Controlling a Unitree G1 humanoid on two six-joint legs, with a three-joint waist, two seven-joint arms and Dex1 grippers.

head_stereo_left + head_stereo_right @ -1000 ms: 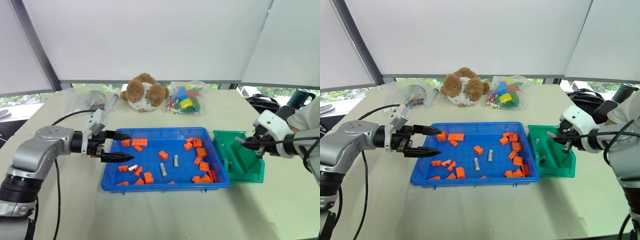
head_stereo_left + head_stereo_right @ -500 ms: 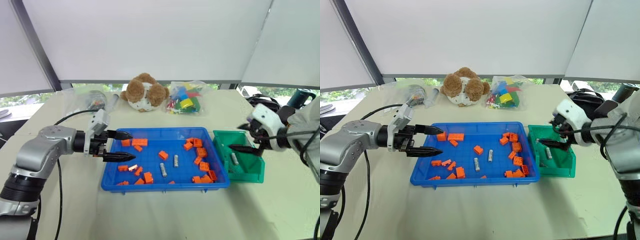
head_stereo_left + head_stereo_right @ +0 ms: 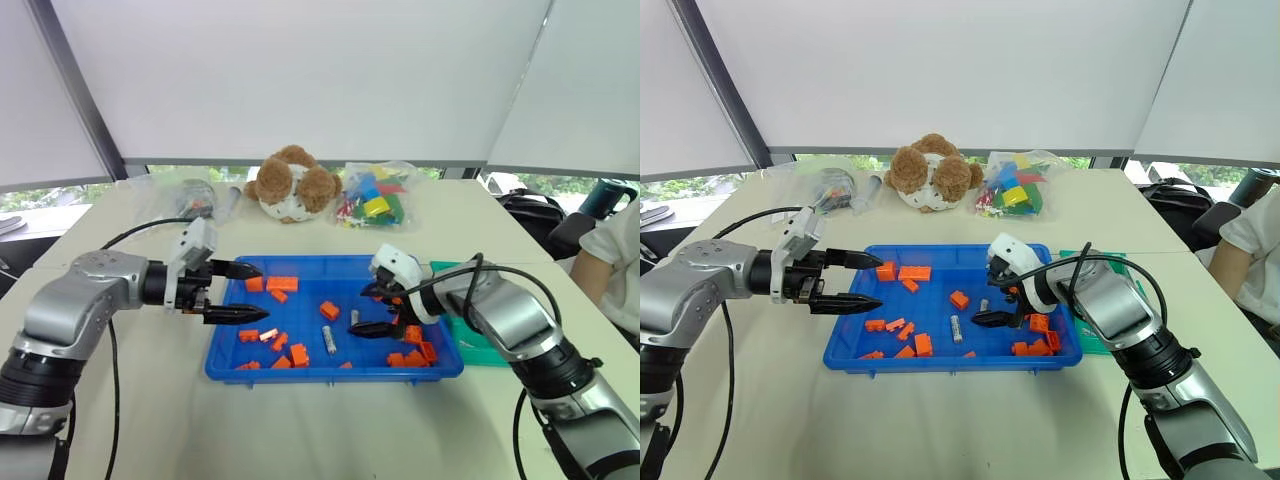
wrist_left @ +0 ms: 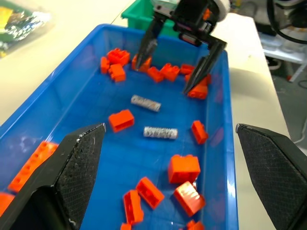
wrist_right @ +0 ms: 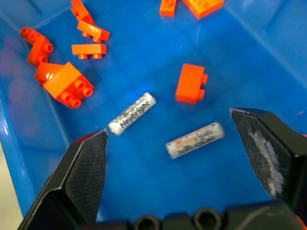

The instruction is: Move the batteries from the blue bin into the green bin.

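Hanging over the right half of the blue bin (image 3: 222, 352), the right gripper (image 3: 377, 310) has its jaws spread wide with nothing between them, pointing down at two batteries (image 5: 131, 114) that lie near each other, apart, on the bin floor among scattered orange bricks (image 3: 281, 284). The left gripper (image 3: 247, 291) hovers above the bin's left end, jaws likewise wide apart and empty, aimed across toward the right one. The green bin (image 3: 482, 343) sits just beside the blue bin's right wall, mostly hidden behind the right arm. Farther back on the desk (image 3: 330, 430) rest a stuffed toy (image 3: 291, 184) and a clear bag of coloured blocks (image 3: 373, 196).
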